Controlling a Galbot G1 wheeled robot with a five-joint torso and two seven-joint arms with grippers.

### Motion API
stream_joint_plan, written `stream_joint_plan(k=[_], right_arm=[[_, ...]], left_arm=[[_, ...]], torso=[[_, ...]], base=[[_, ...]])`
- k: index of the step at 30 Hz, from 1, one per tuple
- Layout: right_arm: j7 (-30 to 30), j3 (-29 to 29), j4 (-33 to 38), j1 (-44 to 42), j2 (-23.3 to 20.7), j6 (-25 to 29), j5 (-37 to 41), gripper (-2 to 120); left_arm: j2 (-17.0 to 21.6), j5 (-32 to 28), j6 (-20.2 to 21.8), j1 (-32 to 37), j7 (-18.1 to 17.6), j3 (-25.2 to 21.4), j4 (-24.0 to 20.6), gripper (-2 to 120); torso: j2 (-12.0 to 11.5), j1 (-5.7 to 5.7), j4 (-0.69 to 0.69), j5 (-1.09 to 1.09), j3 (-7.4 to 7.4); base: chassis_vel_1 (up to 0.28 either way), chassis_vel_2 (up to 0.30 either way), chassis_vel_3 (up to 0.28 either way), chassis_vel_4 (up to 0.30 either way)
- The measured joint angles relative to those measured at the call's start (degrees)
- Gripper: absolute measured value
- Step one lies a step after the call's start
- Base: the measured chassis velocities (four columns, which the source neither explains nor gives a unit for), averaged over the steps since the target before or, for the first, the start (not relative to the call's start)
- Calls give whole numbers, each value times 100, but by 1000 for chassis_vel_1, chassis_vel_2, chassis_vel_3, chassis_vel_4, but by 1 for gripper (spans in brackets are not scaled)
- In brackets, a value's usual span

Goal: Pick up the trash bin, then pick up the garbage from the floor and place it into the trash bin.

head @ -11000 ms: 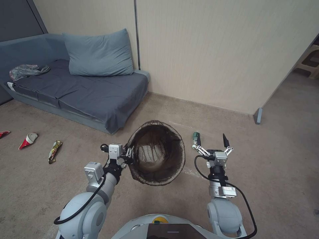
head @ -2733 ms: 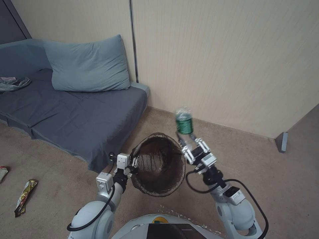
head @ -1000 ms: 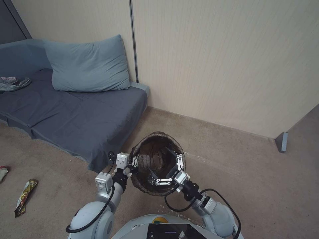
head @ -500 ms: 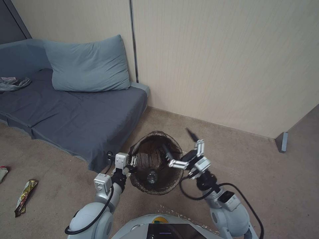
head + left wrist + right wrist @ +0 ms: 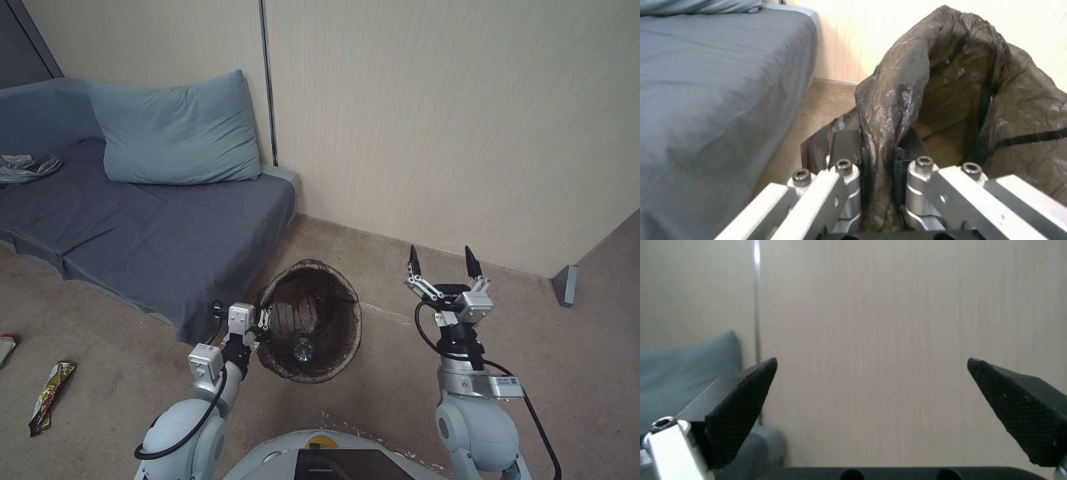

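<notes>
Left gripper [image 5: 262, 320] clamped on the rim of the trash bin [image 5: 347, 303], pinching the dark brown liner between its fingers [image 5: 849, 150]; bin is held off the floor, tilted, mouth facing the head camera. Clear bottle [image 5: 304, 347] lies inside at the bottom of the bin. Bin sits just beside the corner of the grey sofa [image 5: 153, 233], in front of the beige wall [image 5: 433, 120].

Right gripper [image 5: 443, 261] is up and well right of the bin, jaws spread wide, nothing between them; black fingertips [image 5: 740, 406] point toward the wall.

Still on the carpet at far left: gold-yellow snack wrapper [image 5: 48, 395], and a red-and-white scrap [image 5: 4, 347] at the frame edge, too cut off to identify. Blue pillow [image 5: 175, 130] on the sofa, grey plastic bag [image 5: 25, 165] at its far end.
</notes>
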Motion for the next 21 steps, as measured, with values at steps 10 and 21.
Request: stream_joint_plan(k=[10,21], right_arm=[[213,197,-580,-313,140,36,-451,100],[190,147,-658,-297,169,65,-499,100]], left_arm=[[45,22,-152,29,-9,-100,-18,7],[40,6,-264,27,-26,-103,26,7]], torso=[[0,0,0,0,0],[0,0,0,-1,0]], base=[[0,0,0,0],[0,0,0,0]])
